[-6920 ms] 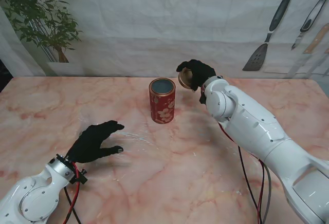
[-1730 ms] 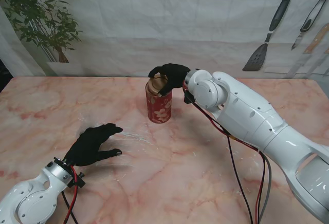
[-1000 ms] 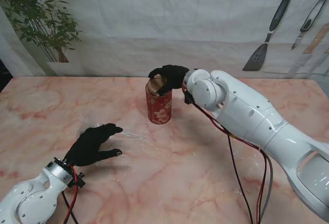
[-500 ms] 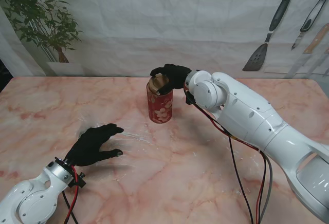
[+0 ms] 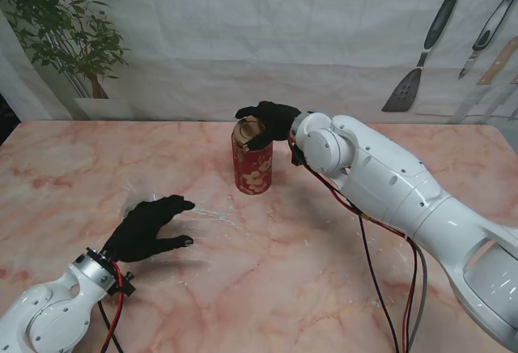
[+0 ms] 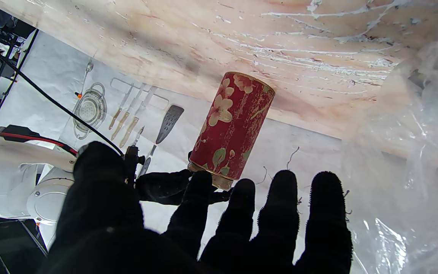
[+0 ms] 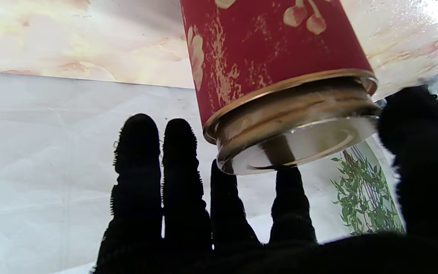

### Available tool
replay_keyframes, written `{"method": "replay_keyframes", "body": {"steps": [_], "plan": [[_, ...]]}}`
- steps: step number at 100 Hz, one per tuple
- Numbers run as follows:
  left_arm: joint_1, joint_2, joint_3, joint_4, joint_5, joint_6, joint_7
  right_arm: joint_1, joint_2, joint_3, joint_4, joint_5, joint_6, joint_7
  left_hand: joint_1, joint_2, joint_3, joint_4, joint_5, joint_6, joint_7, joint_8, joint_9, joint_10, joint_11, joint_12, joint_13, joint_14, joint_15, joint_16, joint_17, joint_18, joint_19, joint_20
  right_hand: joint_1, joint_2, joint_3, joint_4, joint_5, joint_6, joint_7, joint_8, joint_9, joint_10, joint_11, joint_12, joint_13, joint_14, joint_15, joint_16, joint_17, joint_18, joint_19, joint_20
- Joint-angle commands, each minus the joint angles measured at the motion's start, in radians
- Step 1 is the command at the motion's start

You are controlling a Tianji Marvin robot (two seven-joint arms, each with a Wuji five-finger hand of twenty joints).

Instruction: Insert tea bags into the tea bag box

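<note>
The tea bag box [image 5: 252, 159], a red cylindrical tin with a pale floral print and gold trim, stands upright on the pink marble worktop [image 5: 324, 248], directly beneath the right robot hand [image 5: 271, 120]. A gold lid [image 7: 299, 127] sits at the top of the tin; it appears slightly tilted, and whether it is fully seated cannot be told. In the right wrist view, the thumb lies against one side of the lid and the index finger passes under its flat face, while the other fingers [image 7: 139, 167] extend beside the tin, apart from it. The right robot hand is therefore grasping the lid at the tin's mouth.

The left robot hand [image 5: 150, 227] is well apart from the tin, nearer to me and on the left of the worktop. Its fingers are spread and slightly curled, palm down, and it grips nothing firmly. In the left wrist view, crumpled clear plastic film [image 6: 405, 152] lies just beside the outstretched fingers [image 6: 280, 205]; whether it contains tea bags cannot be made out. Contact between the fingertips and the film cannot be confirmed.
</note>
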State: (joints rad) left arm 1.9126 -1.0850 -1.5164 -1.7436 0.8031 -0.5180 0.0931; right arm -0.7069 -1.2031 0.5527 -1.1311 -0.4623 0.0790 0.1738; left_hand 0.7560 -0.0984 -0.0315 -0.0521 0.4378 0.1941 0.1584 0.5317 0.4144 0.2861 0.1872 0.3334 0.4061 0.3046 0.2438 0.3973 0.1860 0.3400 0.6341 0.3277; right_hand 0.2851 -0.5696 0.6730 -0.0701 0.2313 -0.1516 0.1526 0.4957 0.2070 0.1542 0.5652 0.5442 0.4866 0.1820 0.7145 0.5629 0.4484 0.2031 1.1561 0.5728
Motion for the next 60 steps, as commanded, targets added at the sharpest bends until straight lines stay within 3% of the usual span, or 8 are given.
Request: {"method": "replay_keyframes", "body": {"steps": [1,5,22,27,30,41,45,60], "plan": [[-0.001,0.002,0.0,-0.002,-0.004,-0.003,-0.016,0.003,-0.003,-0.004,0.0,-0.009,-0.001,0.011,0.013,0.031,0.007,0.023,0.032,-0.021,0.008,0.006,0.004,-0.031,-0.003,-0.004,0.02,-0.034,-0.015,0.009,0.001,-0.028,0.025,0.012,-0.044,0.015,-0.015,0.011,-0.056,0.001,-0.006,0.009,-0.049,0.02,-0.022,-0.014,-0.023,0.018,-0.009,0.007,-0.01,0.031,-0.006,0.019],[-0.001,0.002,0.001,-0.002,-0.004,-0.003,-0.016,0.004,-0.004,-0.004,0.002,-0.009,-0.001,0.009,0.013,0.031,0.007,0.023,0.031,-0.021,0.008,0.006,0.005,-0.032,-0.003,-0.003,0.021,-0.035,-0.015,0.009,0.001,-0.028,0.025,0.013,-0.044,0.005,-0.009,0.01,-0.066,0.004,-0.103,0.058,-0.052,0.019,-0.028,-0.009,-0.026,0.018,-0.015,0.015,-0.011,0.032,-0.013,0.034],[-0.001,0.002,0.001,-0.001,-0.005,-0.004,-0.017,0.007,-0.007,-0.009,0.011,-0.01,-0.006,0.003,0.012,0.031,0.007,0.023,0.032,-0.022,0.009,0.006,0.006,-0.031,-0.002,-0.003,0.02,-0.035,-0.016,0.009,0.001,-0.028,0.025,0.013,-0.039,-0.018,-0.003,0.015,-0.109,-0.008,-0.139,0.064,-0.053,0.012,-0.048,-0.018,-0.032,0.019,-0.019,0.014,-0.016,0.041,-0.013,0.037],[-0.001,0.002,0.001,-0.001,-0.006,-0.004,-0.017,0.008,-0.008,-0.01,0.014,-0.009,-0.009,0.002,0.012,0.031,0.007,0.023,0.032,-0.021,0.008,0.006,0.005,-0.031,-0.003,-0.003,0.021,-0.036,-0.016,0.009,0.001,-0.028,0.025,0.013,-0.037,-0.024,0.004,0.016,-0.099,-0.013,-0.175,0.041,-0.052,0.01,-0.058,-0.02,-0.031,0.019,-0.019,0.014,-0.017,0.041,-0.014,0.038],[-0.001,0.002,0.0,-0.001,-0.006,-0.004,-0.017,0.009,-0.008,-0.011,0.015,-0.009,-0.01,0.001,0.012,0.032,0.007,0.023,0.031,-0.021,0.008,0.006,0.004,-0.031,-0.003,-0.004,0.02,-0.034,-0.016,0.009,0.001,-0.027,0.025,0.013,-0.037,-0.022,0.003,0.016,-0.091,-0.016,-0.185,-0.043,-0.053,0.008,-0.069,-0.016,-0.033,0.019,-0.02,0.015,-0.017,0.041,-0.015,0.04],[0.0,0.003,-0.001,-0.002,-0.007,-0.003,-0.02,0.007,-0.008,-0.008,0.018,-0.009,-0.013,-0.002,0.012,0.031,0.007,0.023,0.031,-0.022,0.008,0.006,0.005,-0.031,-0.003,-0.003,0.02,-0.033,-0.016,0.009,0.001,-0.028,0.025,0.013,-0.039,-0.024,0.005,0.015,-0.091,-0.017,-0.19,-0.061,-0.057,0.009,-0.08,-0.02,-0.038,0.016,-0.023,0.015,-0.02,0.041,-0.017,0.04],[0.001,0.003,-0.002,-0.002,-0.007,-0.003,-0.021,0.004,-0.008,-0.005,0.018,-0.008,-0.015,-0.004,0.011,0.031,0.007,0.023,0.032,-0.022,0.008,0.006,0.005,-0.032,-0.003,-0.003,0.02,-0.034,-0.016,0.009,0.001,-0.027,0.025,0.012,-0.043,-0.026,0.015,0.012,-0.084,-0.018,-0.189,-0.123,-0.055,0.009,-0.097,-0.016,-0.04,0.018,-0.025,0.015,-0.022,0.043,-0.019,0.042],[0.0,0.003,-0.004,-0.003,-0.007,-0.003,-0.023,-0.015,0.001,0.021,0.003,-0.017,-0.022,-0.01,0.009,0.031,0.006,0.023,0.033,-0.022,0.008,0.006,0.006,-0.032,-0.003,-0.004,0.019,-0.034,-0.017,0.009,0.0,-0.025,0.024,0.012,-0.069,-0.027,0.035,0.01,-0.084,-0.016,-0.19,-0.144,-0.059,0.007,-0.139,-0.03,-0.062,0.024,-0.041,0.009,-0.042,0.054,-0.032,0.04]]}}
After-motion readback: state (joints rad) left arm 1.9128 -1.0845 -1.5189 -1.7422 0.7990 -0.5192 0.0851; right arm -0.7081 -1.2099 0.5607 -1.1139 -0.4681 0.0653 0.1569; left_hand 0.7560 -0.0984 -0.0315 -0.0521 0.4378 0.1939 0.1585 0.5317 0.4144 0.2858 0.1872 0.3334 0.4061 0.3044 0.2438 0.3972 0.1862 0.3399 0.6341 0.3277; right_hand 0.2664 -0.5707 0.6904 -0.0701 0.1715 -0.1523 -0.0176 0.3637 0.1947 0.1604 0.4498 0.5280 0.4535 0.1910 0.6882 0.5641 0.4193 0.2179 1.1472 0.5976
